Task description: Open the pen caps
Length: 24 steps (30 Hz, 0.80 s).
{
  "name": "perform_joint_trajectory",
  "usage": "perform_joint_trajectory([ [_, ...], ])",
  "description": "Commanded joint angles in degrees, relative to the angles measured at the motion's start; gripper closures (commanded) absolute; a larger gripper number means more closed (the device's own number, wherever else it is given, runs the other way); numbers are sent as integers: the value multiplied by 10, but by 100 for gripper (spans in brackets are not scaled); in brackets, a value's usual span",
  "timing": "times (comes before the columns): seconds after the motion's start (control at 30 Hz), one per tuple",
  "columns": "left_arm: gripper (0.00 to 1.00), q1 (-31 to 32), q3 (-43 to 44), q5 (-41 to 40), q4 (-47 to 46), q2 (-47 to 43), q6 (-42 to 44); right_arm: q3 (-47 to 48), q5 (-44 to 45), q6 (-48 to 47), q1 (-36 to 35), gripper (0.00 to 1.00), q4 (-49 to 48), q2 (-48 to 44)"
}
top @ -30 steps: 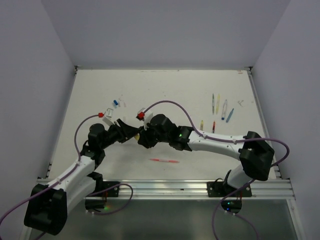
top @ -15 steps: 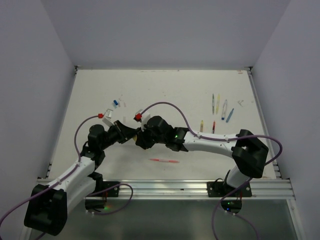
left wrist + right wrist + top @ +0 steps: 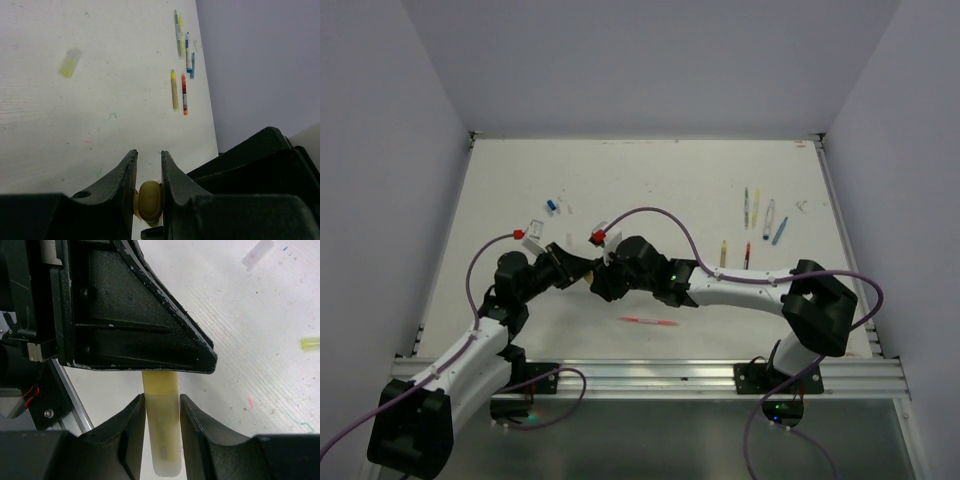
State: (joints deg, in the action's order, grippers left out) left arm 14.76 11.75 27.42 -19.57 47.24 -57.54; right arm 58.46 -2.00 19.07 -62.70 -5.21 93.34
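My left gripper [image 3: 580, 268] and right gripper [image 3: 599, 279] meet tip to tip at the table's near middle. In the left wrist view the left gripper [image 3: 149, 153] is shut on the rounded end of a yellow pen [image 3: 150, 201]. In the right wrist view the right gripper [image 3: 162, 398] is opening around that pen's pale yellow cap [image 3: 163, 435]. A short stretch of yellow pen body [image 3: 160, 379] shows between the cap and the left gripper's black finger [image 3: 135, 325]. The cap sits over the pen.
A pink pen [image 3: 648, 321] lies just in front of the grippers. Several pens [image 3: 750, 206] lie at the right, also in the left wrist view [image 3: 174, 90]. Loose caps lie about: blue [image 3: 552, 206], yellow [image 3: 70, 62], yellow-green [image 3: 311, 343], clear [image 3: 258, 254].
The left gripper has closed on the yellow pen. The right arm's elbow has swung left.
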Motion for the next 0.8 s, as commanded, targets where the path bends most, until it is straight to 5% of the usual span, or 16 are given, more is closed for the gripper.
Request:
perform_joint_trajectory([
  [0.0, 100, 4, 40, -4, -15, -9, -10, -16, 23, 1, -5, 63, 5, -12],
  [0.33, 100, 3, 42, -3, -20, 3, -6, -36, 37, -14, -5, 63, 3, -16],
  [0.53, 100, 3, 42, -2, -16, 6, -2, -21, 40, -10, -6, 87, -3, -4],
  [0.57, 100, 3, 42, -2, -16, 8, -2, -19, 39, -10, -5, 100, -2, 1],
  [0.63, 100, 3, 39, 4, -22, 13, -3, -12, 38, -10, -5, 100, 2, 4],
  [0.67, 96, 3, 38, 6, -25, 15, -3, -10, 43, -6, -5, 100, 2, 4],
  [0.77, 63, 3, 27, 7, -34, 15, -6, -4, 46, -3, -5, 100, 7, 7],
])
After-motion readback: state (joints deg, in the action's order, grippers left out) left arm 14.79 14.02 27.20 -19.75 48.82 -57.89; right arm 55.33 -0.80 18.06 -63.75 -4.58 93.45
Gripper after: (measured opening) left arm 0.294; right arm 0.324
